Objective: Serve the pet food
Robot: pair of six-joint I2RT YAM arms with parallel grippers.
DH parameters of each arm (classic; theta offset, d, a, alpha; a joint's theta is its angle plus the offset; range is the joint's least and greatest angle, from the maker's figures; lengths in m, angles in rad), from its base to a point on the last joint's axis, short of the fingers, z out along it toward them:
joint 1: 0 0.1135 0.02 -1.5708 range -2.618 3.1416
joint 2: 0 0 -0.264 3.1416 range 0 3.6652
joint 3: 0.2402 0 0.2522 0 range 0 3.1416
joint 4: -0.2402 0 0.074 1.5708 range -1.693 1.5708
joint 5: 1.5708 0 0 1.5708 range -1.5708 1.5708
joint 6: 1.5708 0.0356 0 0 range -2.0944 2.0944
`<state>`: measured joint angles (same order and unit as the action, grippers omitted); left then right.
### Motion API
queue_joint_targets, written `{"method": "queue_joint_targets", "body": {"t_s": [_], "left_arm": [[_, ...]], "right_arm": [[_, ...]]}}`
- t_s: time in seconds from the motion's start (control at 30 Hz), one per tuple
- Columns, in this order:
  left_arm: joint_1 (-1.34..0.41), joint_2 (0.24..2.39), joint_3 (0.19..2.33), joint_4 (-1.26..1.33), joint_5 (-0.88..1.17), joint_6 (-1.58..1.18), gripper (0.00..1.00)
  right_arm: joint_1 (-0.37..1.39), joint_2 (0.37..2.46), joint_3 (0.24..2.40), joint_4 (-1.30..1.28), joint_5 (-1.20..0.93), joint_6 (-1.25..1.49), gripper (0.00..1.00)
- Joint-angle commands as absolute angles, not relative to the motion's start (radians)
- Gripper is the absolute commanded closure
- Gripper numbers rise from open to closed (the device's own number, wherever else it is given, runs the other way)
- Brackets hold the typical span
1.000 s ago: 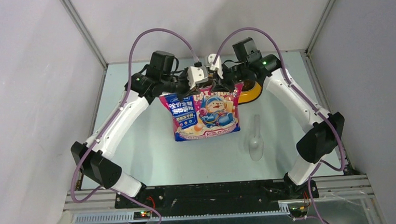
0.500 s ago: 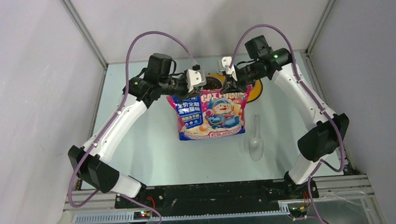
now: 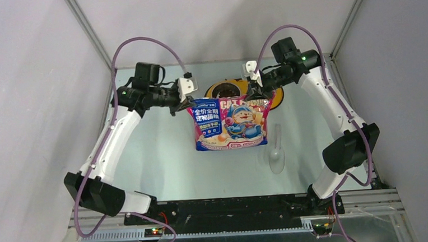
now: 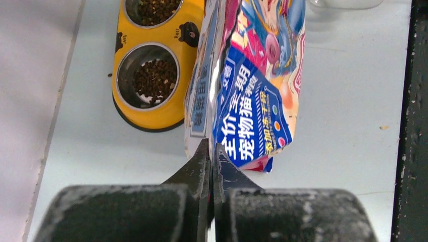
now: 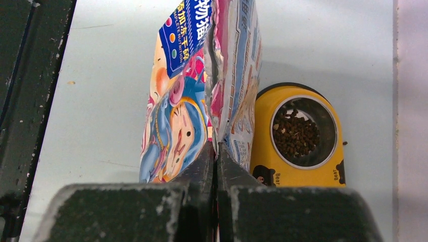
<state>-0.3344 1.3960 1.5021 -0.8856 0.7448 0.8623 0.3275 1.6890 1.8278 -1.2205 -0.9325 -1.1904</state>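
The pink-and-blue cat food bag point(image 3: 231, 122) hangs upright over the table, stretched between both grippers. My left gripper point(image 3: 190, 104) is shut on its top left corner and my right gripper point(image 3: 253, 96) on its top right corner. In the left wrist view the jaws point(image 4: 212, 148) pinch the bag's point(image 4: 252, 101) edge; the right wrist jaws point(image 5: 216, 148) pinch the other edge of the bag point(image 5: 181, 106). Behind the bag stands the yellow double bowl point(image 3: 277, 100), with brown pet food point(image 4: 154, 78) in both steel cups point(image 5: 295, 133).
A clear plastic scoop point(image 3: 276, 151) lies on the table to the right of the bag, handle pointing away. Grey walls enclose the table on the left, back and right. The black base rail point(image 3: 234, 207) runs along the near edge.
The left arm has swung left and the right gripper slightly right, the left gripper sliding along the bag's top edge to its left corner. The bag has shifted right and the bowl's left cup now shows.
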Motion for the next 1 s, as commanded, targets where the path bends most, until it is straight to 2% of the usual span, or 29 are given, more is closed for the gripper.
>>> {"method": "queue_joint_targets", "body": {"t_s": [0.0,0.33,0.37,0.4,0.43,0.47,0.53,0.6,0.7,0.97], "left_arm": [[-0.143,1.331,1.473,-1.153,0.466,0.969,1.0],[0.056,1.282,1.517,-1.283,0.512,1.077,0.99],[0.057,1.274,1.516,-1.279,0.528,1.083,0.93],[0.055,1.253,1.515,-1.263,0.543,1.082,0.75],[0.046,1.242,1.513,-1.247,0.581,1.067,0.65],[0.037,1.21,1.503,-1.195,0.6,1.049,0.49],[-0.011,1.16,1.467,-1.065,0.639,0.94,0.33],[-0.092,1.122,1.424,-0.921,0.646,0.851,0.25],[-0.215,1.132,1.401,-0.741,0.65,0.726,0.2],[-0.366,1.308,1.426,-0.542,0.678,0.554,0.21]], "right_arm": [[0.186,1.62,1.874,-1.413,-0.731,-1.199,1.0],[0.194,1.636,1.897,-1.401,-0.75,-1.165,1.0],[0.197,1.636,1.897,-1.398,-0.751,-1.161,1.0],[0.205,1.633,1.897,-1.388,-0.751,-1.147,0.98],[0.214,1.631,1.897,-1.381,-0.75,-1.14,0.88],[0.221,1.624,1.897,-1.366,-0.752,-1.12,0.84],[0.247,1.612,1.888,-1.329,-0.758,-1.08,0.67],[0.282,1.597,1.873,-1.273,-0.759,-1.034,0.59],[0.359,1.585,1.859,-1.187,-0.732,-0.976,0.54],[0.474,1.646,1.889,-1.068,-0.674,-0.902,0.54]]}}
